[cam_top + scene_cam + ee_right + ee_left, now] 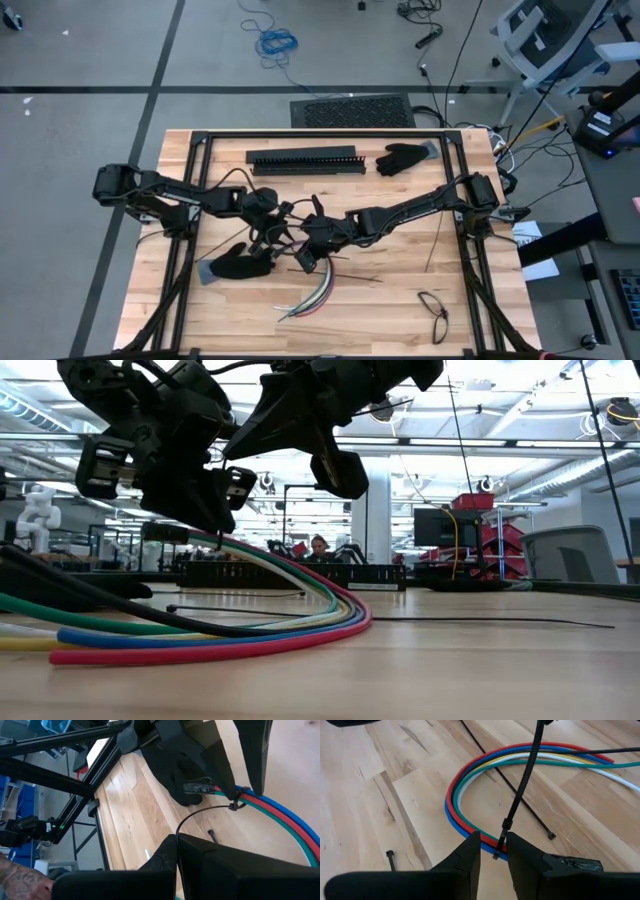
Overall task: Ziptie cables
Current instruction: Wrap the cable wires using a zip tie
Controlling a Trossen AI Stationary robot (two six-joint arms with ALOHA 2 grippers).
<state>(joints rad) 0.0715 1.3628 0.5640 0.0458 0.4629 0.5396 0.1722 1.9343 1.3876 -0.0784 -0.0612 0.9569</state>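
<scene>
Narrowly parted, the left gripper (493,851) pinches the curved coloured cables near their taped end, with a thin black plastic zip tie (520,795) around them, while the right gripper (176,851) is fully closed on that tie's tail.

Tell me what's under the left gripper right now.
Under the left gripper: the table and the curved bundle of cables held between its fingers, a zip tie around the bundle.

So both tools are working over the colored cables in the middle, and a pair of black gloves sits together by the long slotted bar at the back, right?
Not quite. The high view shows only one glove beside the slotted bar; the other glove lies near the left tool. Both tools, including the right tool, are indeed over the cables.
</scene>
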